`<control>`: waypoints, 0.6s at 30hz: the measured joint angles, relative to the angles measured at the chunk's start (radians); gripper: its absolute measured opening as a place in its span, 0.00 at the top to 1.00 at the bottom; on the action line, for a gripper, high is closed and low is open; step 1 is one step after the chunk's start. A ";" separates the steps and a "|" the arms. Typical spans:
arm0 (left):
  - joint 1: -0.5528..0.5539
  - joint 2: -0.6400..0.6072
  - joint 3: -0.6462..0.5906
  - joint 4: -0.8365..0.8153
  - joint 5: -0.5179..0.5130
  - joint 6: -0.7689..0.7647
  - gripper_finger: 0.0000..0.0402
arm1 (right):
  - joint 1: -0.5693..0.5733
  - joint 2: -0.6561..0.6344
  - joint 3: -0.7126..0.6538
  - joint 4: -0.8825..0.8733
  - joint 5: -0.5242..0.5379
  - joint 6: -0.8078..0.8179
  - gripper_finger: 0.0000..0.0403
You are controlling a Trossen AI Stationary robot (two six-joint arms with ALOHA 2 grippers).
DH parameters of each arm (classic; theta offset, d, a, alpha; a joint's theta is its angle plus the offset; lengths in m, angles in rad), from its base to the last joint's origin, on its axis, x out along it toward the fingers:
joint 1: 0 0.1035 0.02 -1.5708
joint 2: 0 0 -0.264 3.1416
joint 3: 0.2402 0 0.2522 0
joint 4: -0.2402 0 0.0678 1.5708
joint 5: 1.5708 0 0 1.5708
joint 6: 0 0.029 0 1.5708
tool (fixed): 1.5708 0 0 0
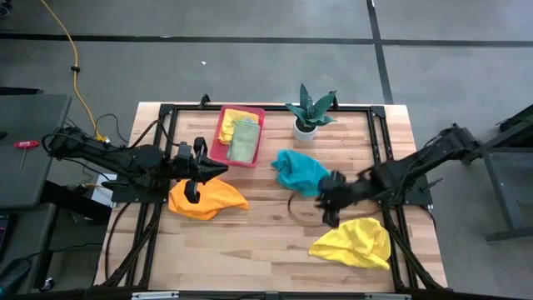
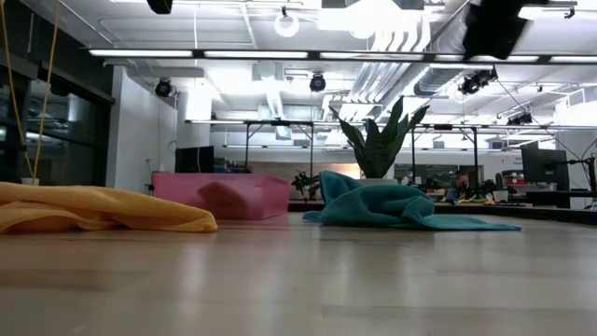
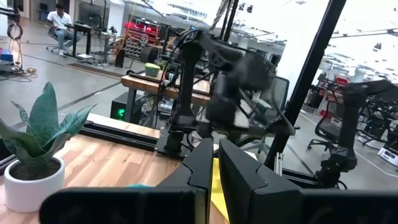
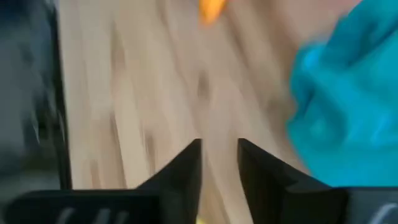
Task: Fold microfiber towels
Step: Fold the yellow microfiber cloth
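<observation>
Two towels [image 1: 239,133] lie in the tray [image 1: 219,142] left of the plant [image 1: 308,112]; three crumpled towels [image 1: 298,171] lie nearer the table's [image 1: 250,242] front.

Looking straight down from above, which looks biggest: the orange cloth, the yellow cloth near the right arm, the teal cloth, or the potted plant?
From largest to smallest:
1. The orange cloth and the yellow cloth look about alike, too close to rank.
2. Teal cloth.
3. Potted plant.
</observation>
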 joint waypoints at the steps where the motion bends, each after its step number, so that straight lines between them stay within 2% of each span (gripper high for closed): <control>1: 0.000 0.000 0.000 -0.001 0.000 0.000 0.95 | 0.022 0.042 0.027 -0.059 -0.023 0.004 0.70; 6: 0.000 0.000 0.000 -0.008 0.000 0.000 0.95 | 0.127 0.224 0.073 -0.236 -0.155 0.167 0.57; 9: 0.000 0.000 0.000 -0.008 0.000 0.000 0.95 | 0.185 0.302 0.036 -0.245 -0.248 0.330 0.53; 13: 0.000 0.000 0.000 -0.008 0.000 0.000 0.95 | 0.253 0.364 -0.025 -0.231 -0.358 0.508 0.51; 18: 0.001 0.000 0.000 -0.008 0.000 0.000 0.95 | 0.317 0.369 -0.046 -0.230 -0.410 0.644 0.53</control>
